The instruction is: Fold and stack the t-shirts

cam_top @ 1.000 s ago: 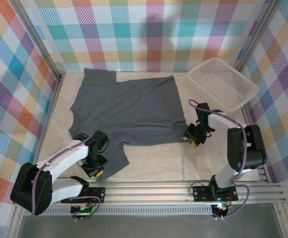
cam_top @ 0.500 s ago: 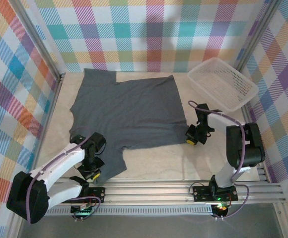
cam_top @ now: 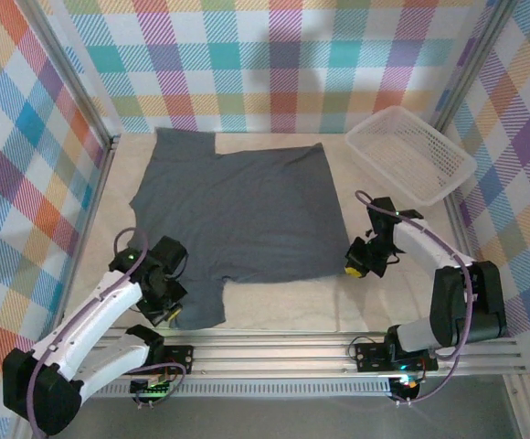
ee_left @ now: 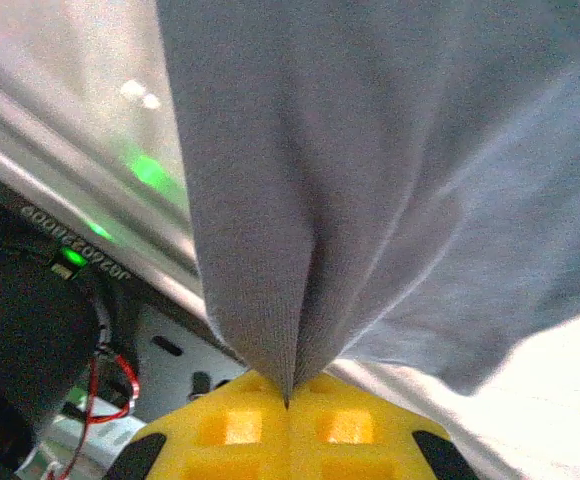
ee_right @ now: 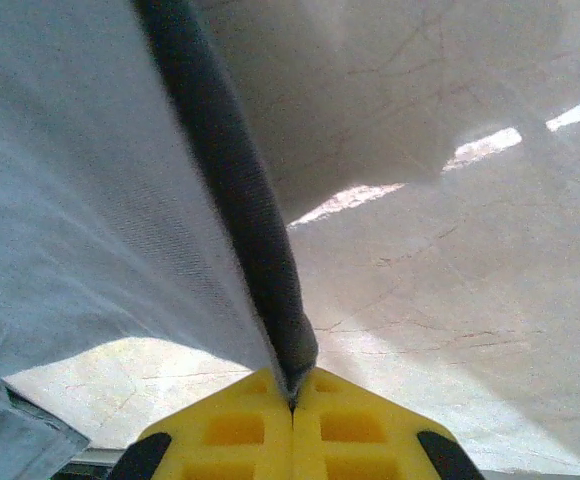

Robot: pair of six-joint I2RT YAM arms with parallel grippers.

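L gripper (cam_top: pixel 158 309), near-left of desk (cam_top: pixel 292 306): I read it clamped on the t-shirt (cam_top: pixel 238 206) at its near-left corner. The t-shirt lies spread flat across desk ctr. R gripper (cam_top: pixel 355 265) is clamped on the near-right hem, w/ cloth pinched between its pads; white basket (cam_top: pixel 411 155) sits far right, apart from it.

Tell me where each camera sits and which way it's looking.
Top: above, behind the robot, looking down on table, shirt, basket, left hand, right hand.
Left wrist: behind the left hand, shut on the shirt, facing the rail.
Right wrist: behind the right hand, shut on the shirt's edge, facing the table.
Shared: all show the shirt.
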